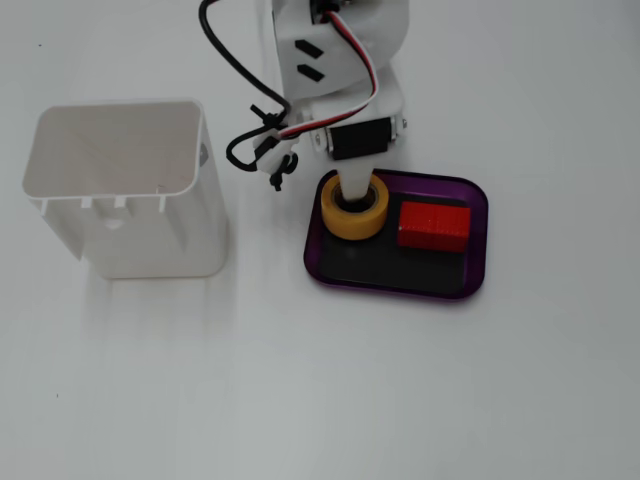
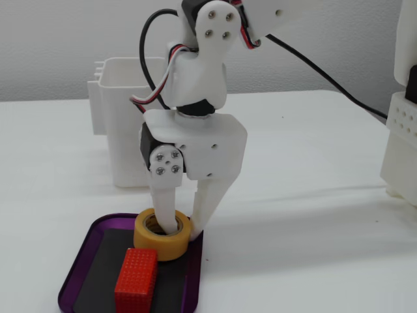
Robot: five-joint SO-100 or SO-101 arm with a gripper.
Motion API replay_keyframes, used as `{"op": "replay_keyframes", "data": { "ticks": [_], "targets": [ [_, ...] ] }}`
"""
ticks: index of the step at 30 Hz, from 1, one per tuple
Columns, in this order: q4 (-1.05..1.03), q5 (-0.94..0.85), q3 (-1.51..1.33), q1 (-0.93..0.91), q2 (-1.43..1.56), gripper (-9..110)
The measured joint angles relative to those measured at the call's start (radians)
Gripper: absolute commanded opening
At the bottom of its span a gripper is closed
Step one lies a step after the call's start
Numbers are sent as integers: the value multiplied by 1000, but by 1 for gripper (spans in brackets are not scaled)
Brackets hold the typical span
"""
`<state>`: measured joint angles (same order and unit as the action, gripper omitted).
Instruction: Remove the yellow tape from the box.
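Note:
The yellow tape (image 1: 354,214) (image 2: 162,236) sits in the purple box (image 1: 481,262) (image 2: 67,292), at its left end in a fixed view from above and at its far corner in the fixed view from the front. My gripper (image 1: 352,184) (image 2: 183,225) comes down on it from above. One white finger (image 2: 168,215) is inside the hollow core and the other finger (image 2: 202,212) is pressed against the ring's outer wall, so the jaws pinch that wall. The roll's underside still appears to rest on the black bottom.
A red block (image 1: 433,225) (image 2: 135,288) lies in the same tray beside the roll. A tall white container (image 1: 120,190) (image 2: 120,124) stands left of the tray seen from above. Another white structure (image 2: 402,130) is at the right edge.

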<state>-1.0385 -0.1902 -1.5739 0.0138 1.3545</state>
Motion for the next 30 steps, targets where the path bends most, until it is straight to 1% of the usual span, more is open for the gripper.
{"op": "replay_keyframes", "data": {
  "ticks": [4, 8, 13, 16, 19, 26, 30],
  "targets": [
    [-140, 9, 140, 0, 25, -1],
    [-268, 9, 247, 0, 117, -1],
    [-374, 9, 218, 26, 273, -1],
    [-382, 9, 97, 17, 393, -1],
    [-347, 11, -94, 14, 526, -1],
    [-121, 11, -594, 23, 785, -1],
    [5, 9, -767, 74, 816, 0]
  ]
}}
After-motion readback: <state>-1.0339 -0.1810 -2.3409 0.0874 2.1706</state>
